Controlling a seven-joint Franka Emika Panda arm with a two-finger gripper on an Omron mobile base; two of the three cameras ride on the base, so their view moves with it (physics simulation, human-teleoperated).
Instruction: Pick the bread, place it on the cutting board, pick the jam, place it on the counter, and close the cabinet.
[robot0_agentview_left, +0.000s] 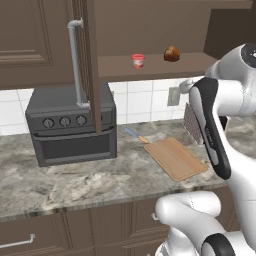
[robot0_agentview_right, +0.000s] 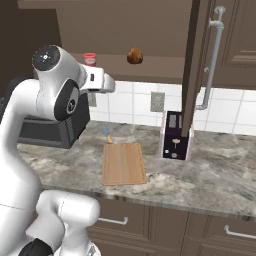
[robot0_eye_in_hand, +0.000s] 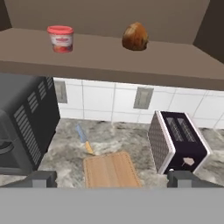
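— Where is the bread (robot0_eye_in_hand: 135, 36) kept?
— On the cabinet (robot0_agentview_left: 150, 65) shelf, right of the jam (robot0_eye_in_hand: 61, 38), above the cutting board (robot0_eye_in_hand: 111, 170). The gripper (robot0_eye_in_hand: 112, 178) is held apart, empty, for reaching.

The jam (robot0_eye_in_hand: 61, 38) and the bread (robot0_eye_in_hand: 135, 36) sit well apart on the cabinet (robot0_eye_in_hand: 109, 59) shelf, above the cutting board (robot0_eye_in_hand: 111, 170).

The bread (robot0_eye_in_hand: 135, 36) is glossy brown; the jam (robot0_eye_in_hand: 61, 38) at its 9 o'clock is red with a whitish band. The cabinet (robot0_agentview_left: 30, 45) is dark brown, the cutting board (robot0_eye_in_hand: 111, 170) light tan, the counter (robot0_agentview_left: 90, 182) grey-brown marbled, the toaster (robot0_eye_in_hand: 177, 142) black.
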